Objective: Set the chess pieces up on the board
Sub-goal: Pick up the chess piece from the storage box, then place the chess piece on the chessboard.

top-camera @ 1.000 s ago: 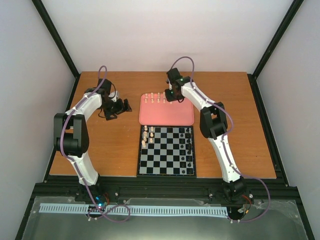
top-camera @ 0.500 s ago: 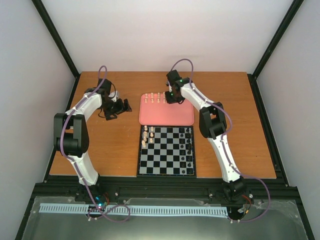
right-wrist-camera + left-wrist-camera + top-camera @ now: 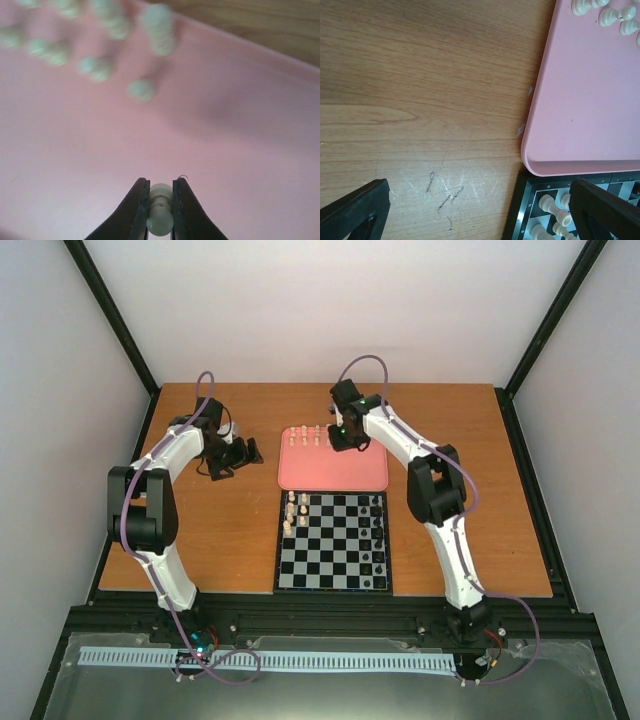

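Right gripper (image 3: 160, 186) is pinching a small rounded pale cream chess piece (image 3: 160, 220), its slim black jaws nearly closed around the piece's neck, above the smooth pink rounded-corner tray (image 3: 225, 150). More cream pieces (image 3: 308, 437) are sitting along the tray's far edge. A few are standing along the left edge of the flat black-and-white chequered board (image 3: 335, 552). Left gripper (image 3: 480, 190) is hanging over the scratched wood-grain table (image 3: 420, 100), jaws wide apart, holding nothing.
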Robot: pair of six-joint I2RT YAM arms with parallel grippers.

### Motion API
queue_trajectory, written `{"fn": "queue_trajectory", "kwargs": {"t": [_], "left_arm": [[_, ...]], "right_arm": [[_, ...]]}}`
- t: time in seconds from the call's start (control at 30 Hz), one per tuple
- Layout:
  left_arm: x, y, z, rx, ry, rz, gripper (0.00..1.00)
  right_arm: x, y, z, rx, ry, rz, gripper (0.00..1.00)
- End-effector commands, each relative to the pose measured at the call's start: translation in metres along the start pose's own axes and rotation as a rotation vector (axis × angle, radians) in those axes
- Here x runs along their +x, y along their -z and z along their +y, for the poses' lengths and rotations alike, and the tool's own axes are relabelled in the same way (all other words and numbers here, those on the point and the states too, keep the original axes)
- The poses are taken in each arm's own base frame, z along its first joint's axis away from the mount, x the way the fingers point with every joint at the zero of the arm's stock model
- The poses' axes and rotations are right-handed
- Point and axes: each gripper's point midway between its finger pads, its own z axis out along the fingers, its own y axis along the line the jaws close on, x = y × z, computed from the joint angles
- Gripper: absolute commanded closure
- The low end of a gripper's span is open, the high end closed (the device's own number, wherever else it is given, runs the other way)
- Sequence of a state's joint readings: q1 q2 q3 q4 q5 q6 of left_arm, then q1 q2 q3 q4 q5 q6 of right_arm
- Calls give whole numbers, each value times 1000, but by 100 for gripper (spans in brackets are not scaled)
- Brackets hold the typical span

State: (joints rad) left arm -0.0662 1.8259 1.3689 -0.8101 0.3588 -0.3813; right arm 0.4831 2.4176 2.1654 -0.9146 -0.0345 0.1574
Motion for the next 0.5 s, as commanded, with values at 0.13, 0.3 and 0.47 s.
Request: {"fn": "queue_trajectory", "kwargs": {"t": [0.13, 0.3, 0.47], "left_arm": [[-11, 21, -7, 5, -32, -59, 0], [-14, 25, -10, 11, -33, -74, 0], [-14, 26, -12, 22, -32, -79, 0]], "right_arm": [[58, 114, 124, -168, 188, -102, 97], [133, 123, 170, -252, 329, -67, 96], [176, 113, 183, -311, 375, -33, 96]]}}
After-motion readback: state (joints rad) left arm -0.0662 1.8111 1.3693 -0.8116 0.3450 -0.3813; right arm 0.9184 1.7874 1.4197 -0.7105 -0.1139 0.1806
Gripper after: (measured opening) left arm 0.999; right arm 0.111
